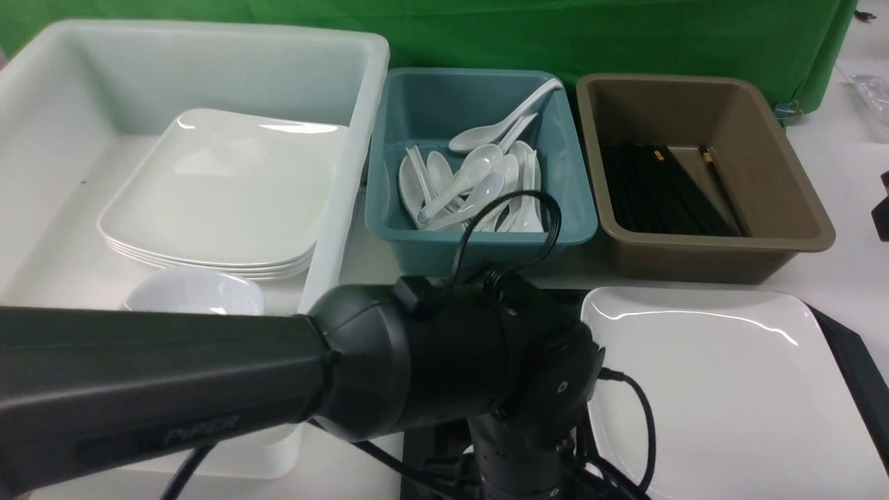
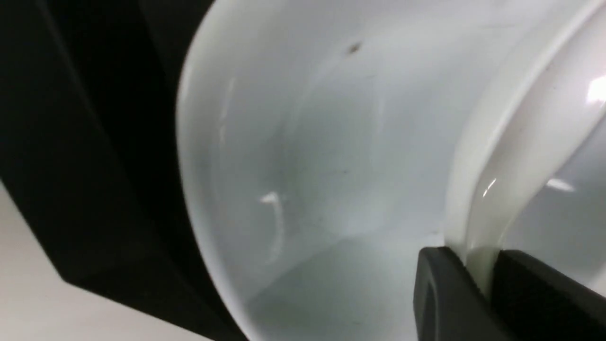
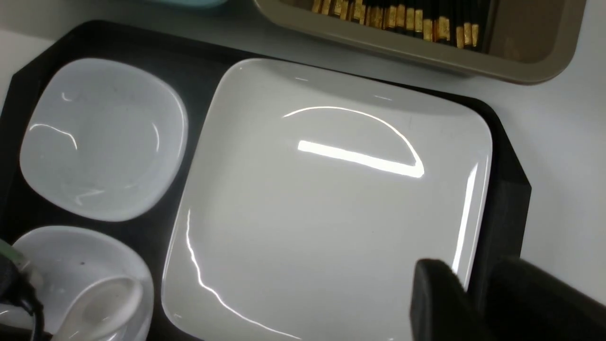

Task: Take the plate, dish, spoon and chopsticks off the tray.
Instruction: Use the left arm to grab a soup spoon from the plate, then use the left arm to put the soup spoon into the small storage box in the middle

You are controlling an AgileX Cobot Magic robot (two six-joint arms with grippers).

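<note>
large black plastic tray (image 3: 503, 208): bears the crockery | big square glossy white plate (image 3: 331, 203): right gripper (image 3: 473, 289) jaws parted high above it | small deep white dish (image 2: 307, 166): cradles small glossy white soup spoon (image 2: 516, 166), left gripper (image 2: 480, 279) apparently pinching it; teal plastic tub (image 1: 486, 243) ahead

Three tubs in a row on a white table, green cloth behind.
The big white tub (image 1: 361, 139) on the left holds a stack of square white plates (image 1: 222, 187) with a small white bowl (image 1: 194, 292) just in front of it. The teal tub (image 1: 417, 104) in the middle holds a loose heap of white soup spoons (image 1: 472, 173). The brown tub (image 1: 764, 125) on the right holds black sticks with gold bands (image 1: 660, 187). The table (image 1: 854, 167) is bare beside it, and the green cloth (image 1: 486, 35) hangs behind.
</note>
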